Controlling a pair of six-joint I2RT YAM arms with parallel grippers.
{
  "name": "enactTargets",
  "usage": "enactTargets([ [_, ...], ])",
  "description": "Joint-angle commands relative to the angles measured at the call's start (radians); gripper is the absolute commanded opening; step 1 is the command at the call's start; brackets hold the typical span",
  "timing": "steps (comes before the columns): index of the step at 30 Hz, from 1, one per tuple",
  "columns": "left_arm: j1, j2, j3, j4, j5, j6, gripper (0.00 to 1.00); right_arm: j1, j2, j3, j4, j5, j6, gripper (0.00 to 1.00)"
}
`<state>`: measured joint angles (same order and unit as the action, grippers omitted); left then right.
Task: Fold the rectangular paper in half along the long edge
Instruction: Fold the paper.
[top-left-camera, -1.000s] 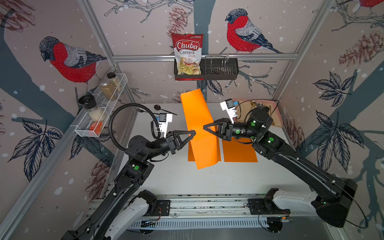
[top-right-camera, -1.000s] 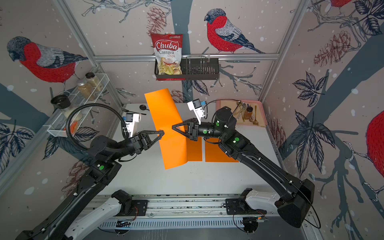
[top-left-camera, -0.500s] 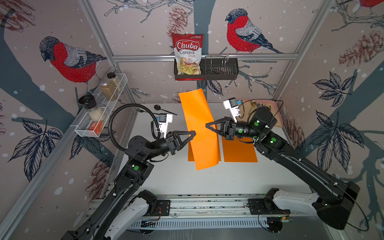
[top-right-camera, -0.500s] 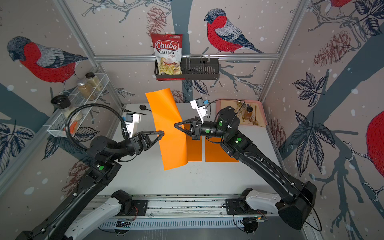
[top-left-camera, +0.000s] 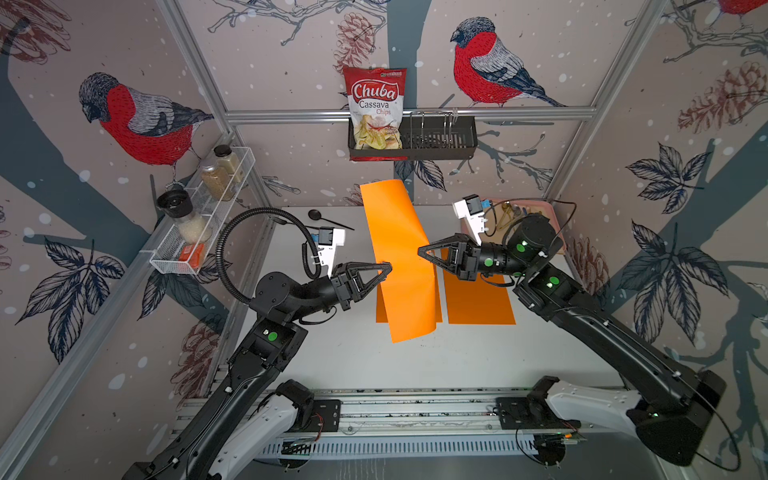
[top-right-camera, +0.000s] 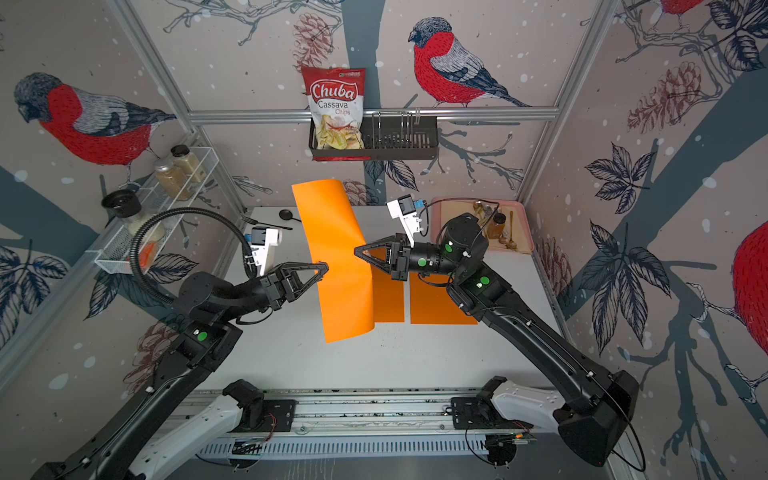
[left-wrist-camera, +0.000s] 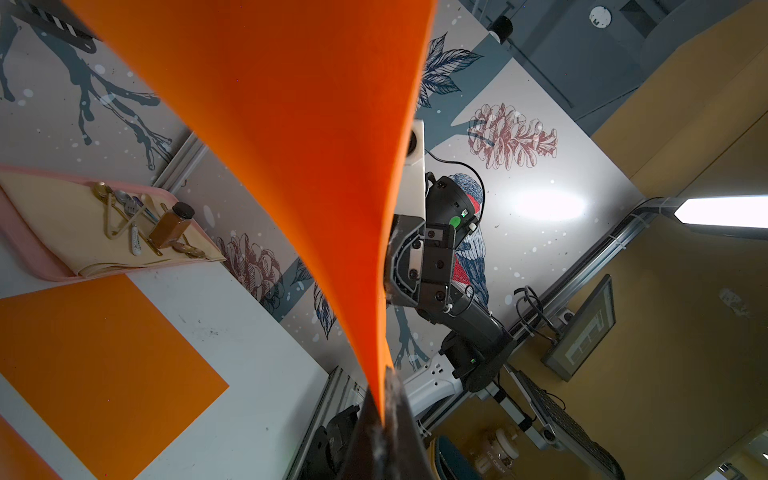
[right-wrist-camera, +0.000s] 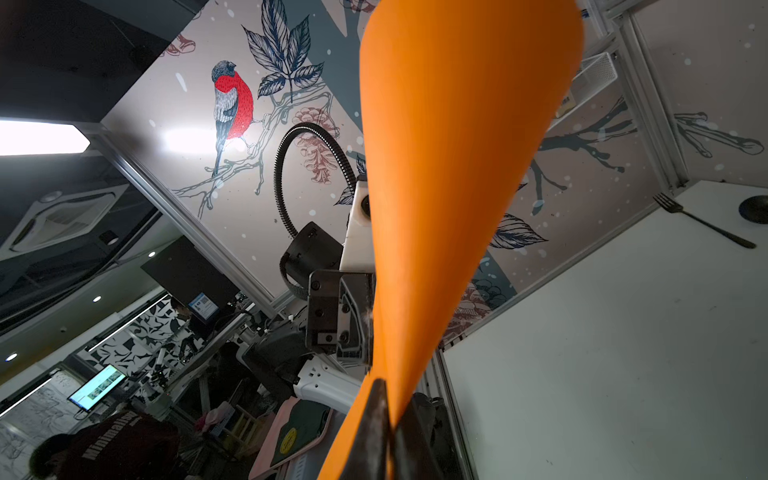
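Fingers (left-wrist-camera: 399, 436) first: pinched shut, left gripper (top-left-camera: 387, 268) and right gripper (top-left-camera: 421, 251), on opposite long edges of the orange rectangular paper sheet (top-left-camera: 401, 249). Held up over the middle of the white table (top-left-camera: 353, 365), probably for bringing those edges together. Looks smooth, gently curved, no crease yet.

White table (top-left-camera: 374, 365), flat orange sheets (top-left-camera: 478, 299), pink tray (left-wrist-camera: 33, 257), black spoon (top-left-camera: 328, 220), fork (right-wrist-camera: 702, 226).

You had plain orange paper (top-left-camera: 399, 257), a white table (top-left-camera: 374, 365) and a deeper orange sheet (top-left-camera: 478, 299). Your walls (top-left-camera: 291, 50) wore red-breasted grey birds, pinecones and dark blue leaves on pale beige; the chips bag (top-left-camera: 376, 104) was red and white, the tray (left-wrist-camera: 41, 268) pink.
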<state>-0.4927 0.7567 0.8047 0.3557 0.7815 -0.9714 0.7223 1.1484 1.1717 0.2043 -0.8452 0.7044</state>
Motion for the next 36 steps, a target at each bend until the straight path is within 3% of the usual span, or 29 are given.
enactTargets([
  [1,0.002,-0.001,0.006,0.040,-0.002,-0.006,0.00,-0.006,-0.010,0.008,0.001,-0.038,-0.029,0.15],
  [3,0.002,0.000,0.006,0.042,-0.001,-0.007,0.00,-0.007,-0.009,0.010,0.000,-0.059,-0.031,0.20],
  [6,0.002,0.001,0.006,0.047,0.002,-0.010,0.00,-0.013,-0.014,-0.003,0.017,-0.070,-0.025,0.00],
  [11,0.002,-0.001,0.005,0.052,0.008,-0.013,0.00,-0.014,-0.026,-0.017,0.056,-0.085,-0.006,0.00],
  [15,0.002,-0.001,0.007,0.061,0.012,-0.018,0.00,-0.011,-0.001,-0.007,0.051,-0.096,0.000,0.25],
  [17,0.002,0.003,0.006,0.069,0.016,-0.022,0.00,-0.001,0.011,-0.005,0.053,-0.089,-0.003,0.27],
  [32,0.002,-0.003,0.005,0.055,0.027,-0.023,0.00,0.033,0.059,0.024,0.067,-0.073,-0.019,0.10],
  [36,0.002,-0.003,0.007,0.051,0.026,-0.022,0.00,0.033,0.056,0.023,0.076,-0.074,-0.016,0.00],
])
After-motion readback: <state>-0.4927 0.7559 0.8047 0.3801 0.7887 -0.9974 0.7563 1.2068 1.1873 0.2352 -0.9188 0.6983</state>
